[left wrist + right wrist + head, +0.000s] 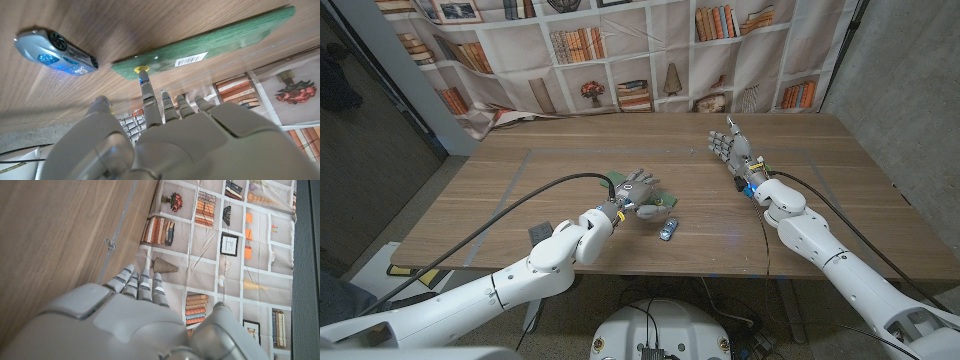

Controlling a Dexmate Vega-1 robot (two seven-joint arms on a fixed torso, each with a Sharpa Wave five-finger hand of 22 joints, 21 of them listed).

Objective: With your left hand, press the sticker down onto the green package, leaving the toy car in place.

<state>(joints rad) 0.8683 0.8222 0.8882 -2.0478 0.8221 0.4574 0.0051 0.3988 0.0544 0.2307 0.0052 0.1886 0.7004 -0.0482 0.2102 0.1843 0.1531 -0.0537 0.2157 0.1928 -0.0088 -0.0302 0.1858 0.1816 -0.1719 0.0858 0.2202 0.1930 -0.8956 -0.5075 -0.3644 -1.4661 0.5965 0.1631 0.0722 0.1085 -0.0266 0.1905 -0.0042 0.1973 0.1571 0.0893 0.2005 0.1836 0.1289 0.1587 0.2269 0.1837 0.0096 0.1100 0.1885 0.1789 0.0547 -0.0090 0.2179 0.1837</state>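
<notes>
A flat green package (663,201) (215,41) with a white barcode label lies at mid-table. On its near corner sits a small round yellow sticker (142,69). My left hand (633,189) (170,142) hovers over the package, holding nothing, and one outstretched fingertip (144,79) hangs just over the sticker. A small silver and blue toy car (666,230) (55,51) stands on the wood just in front of the package, apart from the hand. My right hand (728,147) (130,312) stands further back on the right, fingers apart, nothing in it.
Thin tape lines (529,153) (111,244) mark a rectangle on the wooden table (500,215). A bookshelf-print backdrop (620,60) hangs behind the far edge. Black cables run along both arms.
</notes>
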